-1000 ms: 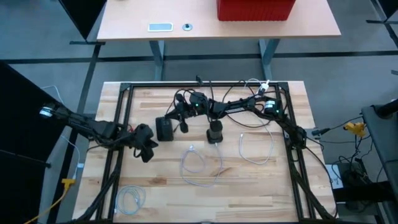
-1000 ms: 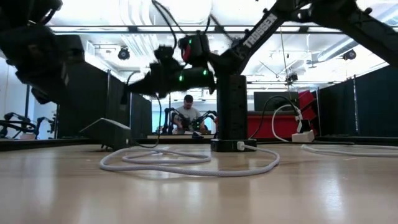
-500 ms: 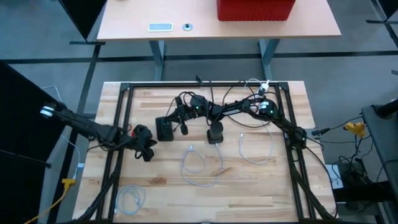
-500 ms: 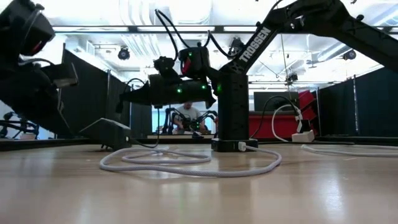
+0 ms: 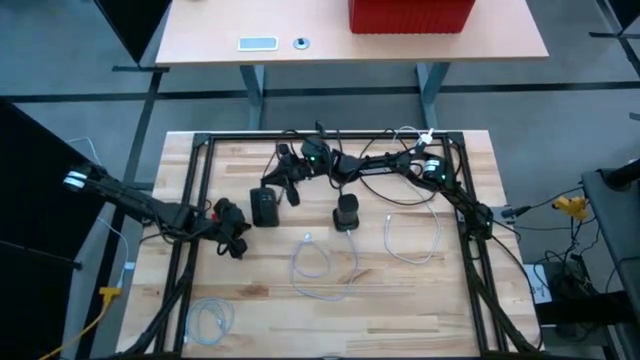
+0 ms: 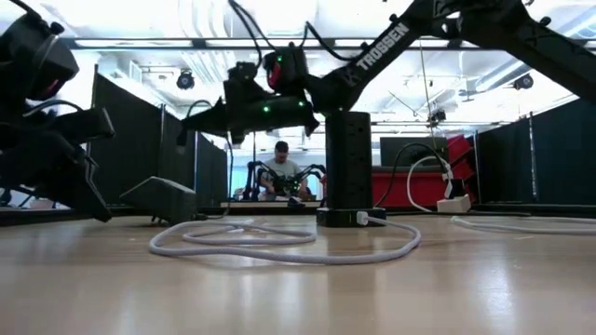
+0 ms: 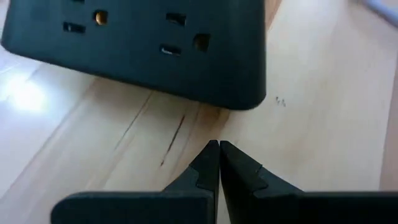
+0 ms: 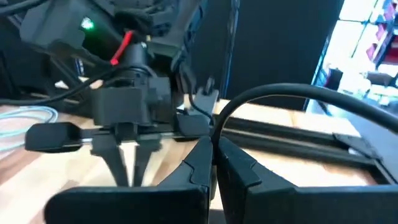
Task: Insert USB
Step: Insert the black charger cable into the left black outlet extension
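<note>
USB cable [image 5: 318, 262] is lying loose on the surface [image 5: 400, 300], in front of the power tower [image 5: 345, 213], probably laid out for easy pickup. The left pincer [image 5: 238, 238] is clenched, empty, and kept low beside the flat socket block [image 5: 264, 208]. The right pincer [image 5: 282, 182] is clenched on a black cord, raised above that block. No plug is held yet.

A white USB cable [image 5: 322, 268] lies loose in a loop on the wooden table, its plug end [image 5: 307, 238] free. Just beyond it a black tower power strip [image 5: 346, 213] stands upright; a flat black power strip [image 5: 264, 207] lies nearby.
</note>
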